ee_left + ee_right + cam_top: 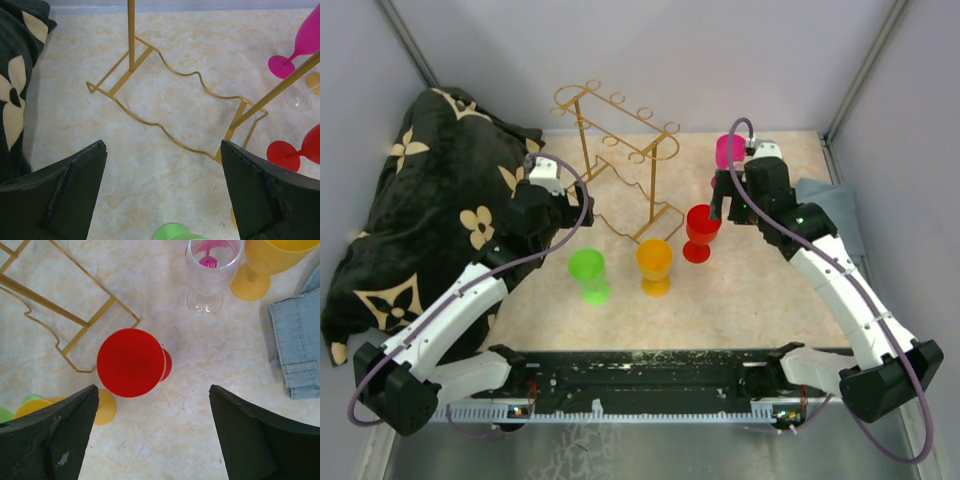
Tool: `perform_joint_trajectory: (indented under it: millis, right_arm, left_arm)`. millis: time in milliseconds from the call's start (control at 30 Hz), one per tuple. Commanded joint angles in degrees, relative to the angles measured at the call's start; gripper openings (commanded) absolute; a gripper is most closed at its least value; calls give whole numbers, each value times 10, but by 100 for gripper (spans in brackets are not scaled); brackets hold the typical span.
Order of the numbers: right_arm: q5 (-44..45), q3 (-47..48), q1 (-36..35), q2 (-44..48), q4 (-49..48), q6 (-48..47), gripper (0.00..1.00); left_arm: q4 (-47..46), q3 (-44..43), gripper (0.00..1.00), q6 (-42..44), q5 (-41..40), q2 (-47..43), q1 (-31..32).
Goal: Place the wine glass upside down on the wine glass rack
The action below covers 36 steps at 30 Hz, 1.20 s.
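Note:
The gold wire wine glass rack (pixel 620 150) stands at the back middle, its loops bare; its base (pixel 175 100) lies ahead of my left gripper (pixel 163 145), which is open and holds nothing. Several wine glasses stand upright: green (pixel 588 275), orange (pixel 654 265), red (pixel 701 232), pink (pixel 729 152). My right gripper (pixel 152 388) hangs open above the table just right of the red glass (pixel 131 362). Beyond it stand a clear glass (pixel 212 270) and a yellow glass (pixel 265 265). In the top view the left gripper (pixel 575 200) sits left of the rack, the right gripper (pixel 732 212) right of the red glass.
A black blanket with beige flowers (pixel 420 200) is heaped along the left side. A folded piece of blue denim (pixel 297 350) lies at the right, also seen as the denim (pixel 830 205) behind the right arm. Grey walls close the back and sides.

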<state>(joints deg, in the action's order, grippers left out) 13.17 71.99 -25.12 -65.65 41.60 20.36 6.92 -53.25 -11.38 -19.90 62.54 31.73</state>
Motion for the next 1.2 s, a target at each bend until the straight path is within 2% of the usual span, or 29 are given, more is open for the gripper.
perform_joint_trajectory:
  millis: [0, 67, 167, 267, 567, 1167]
  right_arm:
    - [-23, 13, -8, -33, -3, -19, 91]
    - [-29, 17, -8, -57, -3, -22, 89]
    - [-29, 23, -8, -91, -9, -25, 74]
    - [-31, 36, -8, -122, -13, -25, 67]
    - [-16, 61, -7, -181, -9, -28, 58]
    - [-17, 31, -1, -210, -34, -31, 43]
  left_arm:
    - [12, -5, 100, -9, 28, -8, -1]
    - [16, -6, 100, -13, 30, -7, -2]
    - [19, -4, 100, -16, 27, -8, -2]
    - [28, -5, 100, -18, 25, -10, -2]
    - [39, 9, 100, -20, 14, -31, -2]
    - [41, 11, 100, -22, 13, -27, -2]
